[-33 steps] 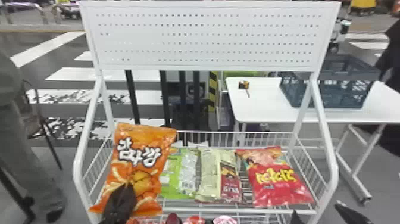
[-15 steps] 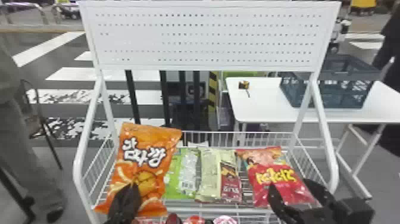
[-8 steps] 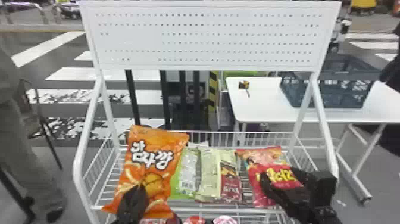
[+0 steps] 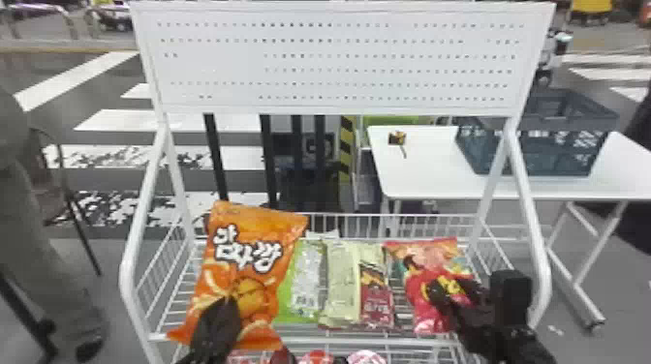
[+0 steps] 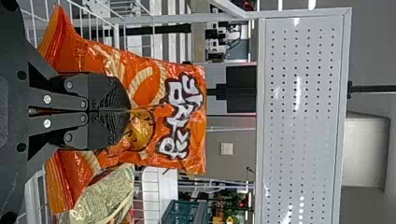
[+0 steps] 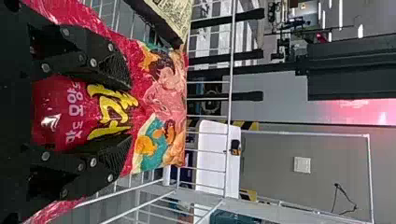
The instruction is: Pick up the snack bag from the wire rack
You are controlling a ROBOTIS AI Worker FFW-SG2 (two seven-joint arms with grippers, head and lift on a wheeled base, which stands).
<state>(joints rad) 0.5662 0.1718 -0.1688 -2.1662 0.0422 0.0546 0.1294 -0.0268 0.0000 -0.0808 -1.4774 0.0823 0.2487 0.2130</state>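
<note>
Rack (image 4: 128, 271), white, with a perforated upper panel and a wire shelf below; table (image 4: 426, 181) beyond it to the right, bearing a crate (image 4: 537, 157). Orange bag (image 4: 242, 276): at the left end of the shelf, its long axis rising and leaning back, top towards the rear; whether its foot clears the wires cannot be told. Red bag (image 4: 421, 266): at the right end of the shelf, long axis running front to rear, top end to the rear. Cream pack (image 4: 341, 285) and green pack (image 4: 295, 290): side by side between the two bags. Right gripper (image 6: 130, 112): fingers apart over the red bag's printed face, which lies directly beneath and between them and runs on past their tips; contact cannot be told. Left gripper (image 5: 130, 111): fingers brought together, resting against the orange bag's lower front without holding it. The task names no colour; the coming grasp probably concerns the red bag, for which the right gripper is much the nearer, and seems to require closing across its long axis, with slipping off the glossy film the likely fault
</note>
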